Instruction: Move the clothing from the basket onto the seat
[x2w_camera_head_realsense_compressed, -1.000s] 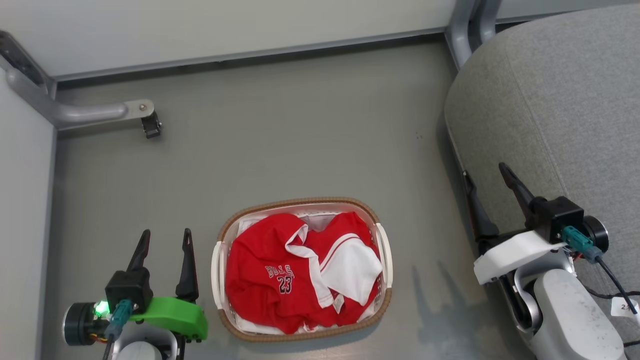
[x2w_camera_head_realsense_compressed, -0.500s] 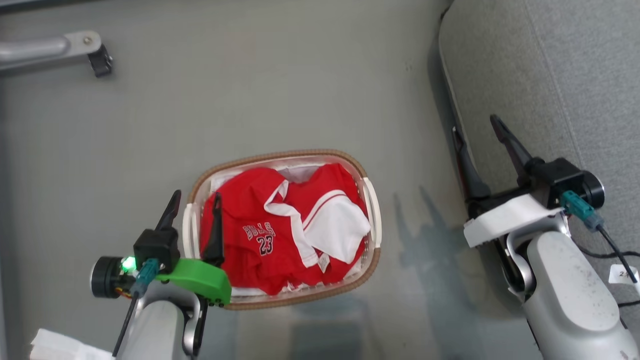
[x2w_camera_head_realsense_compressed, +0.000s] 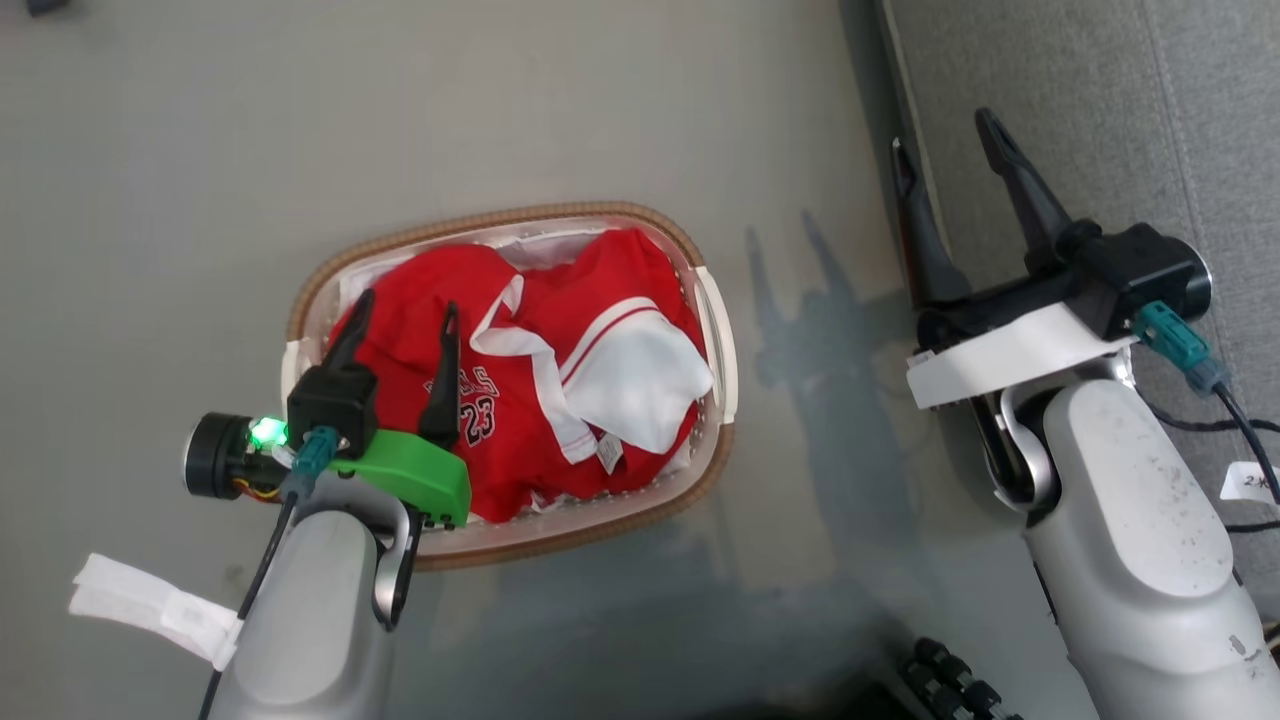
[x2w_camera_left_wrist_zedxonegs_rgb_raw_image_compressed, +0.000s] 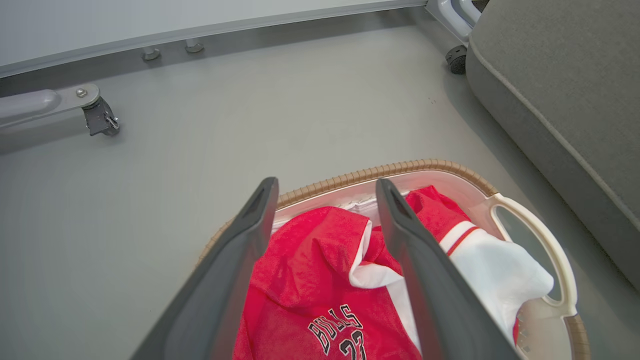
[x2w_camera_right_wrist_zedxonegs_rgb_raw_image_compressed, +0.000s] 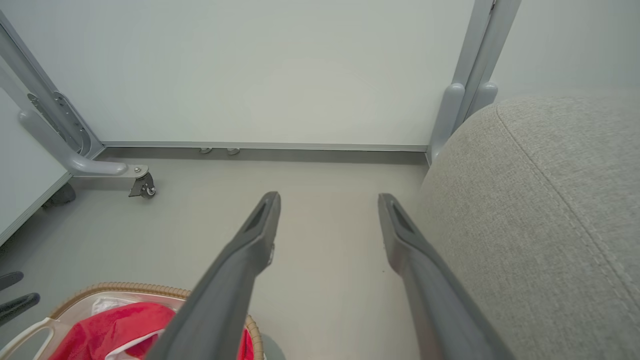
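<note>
Head view: left fingers (x2w_camera_head_realsense_compressed: 446, 375) spread just above the clothing (x2w_camera_head_realsense_compressed: 600, 290), all piled in the basket (x2w_camera_head_realsense_compressed: 500, 218) on the floor (x2w_camera_head_realsense_compressed: 600, 100); right fingers (x2w_camera_head_realsense_compressed: 1020, 190) spread, empty, at the seat (x2w_camera_head_realsense_compressed: 1100, 100) edge. Left wrist view: my worry is a deep pinch snagging the white liner sheet (x2w_camera_left_wrist_zedxonegs_rgb_raw_image_compressed: 356, 204) or the rim and dragging the basket up. Right wrist view: nothing held.
</note>
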